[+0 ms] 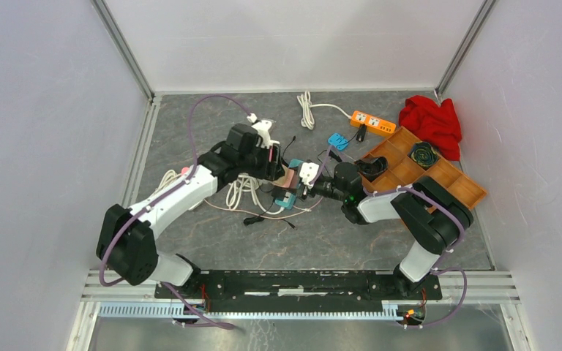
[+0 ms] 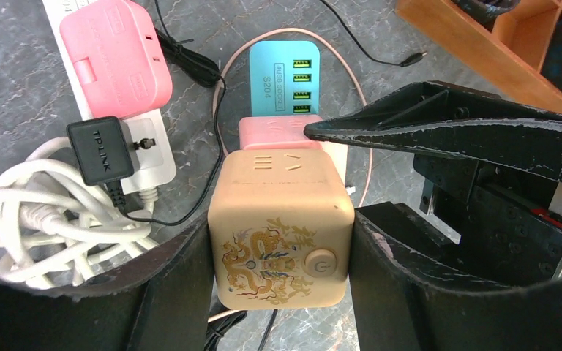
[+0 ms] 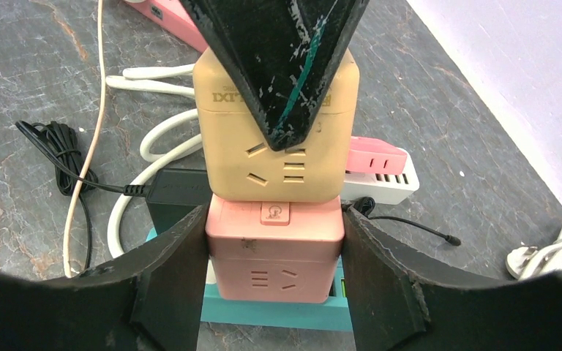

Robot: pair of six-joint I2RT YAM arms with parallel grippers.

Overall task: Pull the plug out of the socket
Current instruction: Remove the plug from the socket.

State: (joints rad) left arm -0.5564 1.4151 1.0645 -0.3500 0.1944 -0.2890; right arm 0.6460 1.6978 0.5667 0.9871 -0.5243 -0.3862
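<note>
Three pale walls (image 1: 293, 44) enclose grey marbled tabletop (image 1: 336, 234).

From the left wrist, the pink cube (image 2: 274, 134) is mostly hidden behind the beige cube (image 2: 282, 230). From the right wrist, the teal charger (image 3: 278, 314) shows only an edge under the pink one. How the cubes join cannot be seen.
</note>
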